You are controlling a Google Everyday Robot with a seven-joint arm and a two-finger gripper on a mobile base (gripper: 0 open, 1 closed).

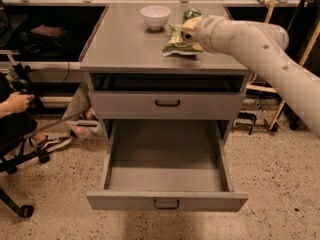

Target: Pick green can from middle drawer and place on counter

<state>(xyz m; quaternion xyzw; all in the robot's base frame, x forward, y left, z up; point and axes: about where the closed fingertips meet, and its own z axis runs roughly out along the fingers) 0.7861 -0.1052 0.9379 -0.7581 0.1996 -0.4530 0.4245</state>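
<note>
Placing step: pincer grips green can above bench; next, lower beside snack bag; release.

One bowl, one snack bag, one green can, one gripper over the counter, two drawers: upper drawer, middle drawer.

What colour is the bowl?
The bowl is white (camera view); the gripper is above the counter, beside it.

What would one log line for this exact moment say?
gripper: over counter, above snack bag | green can: at gripper | middle drawer: open, empty
</note>
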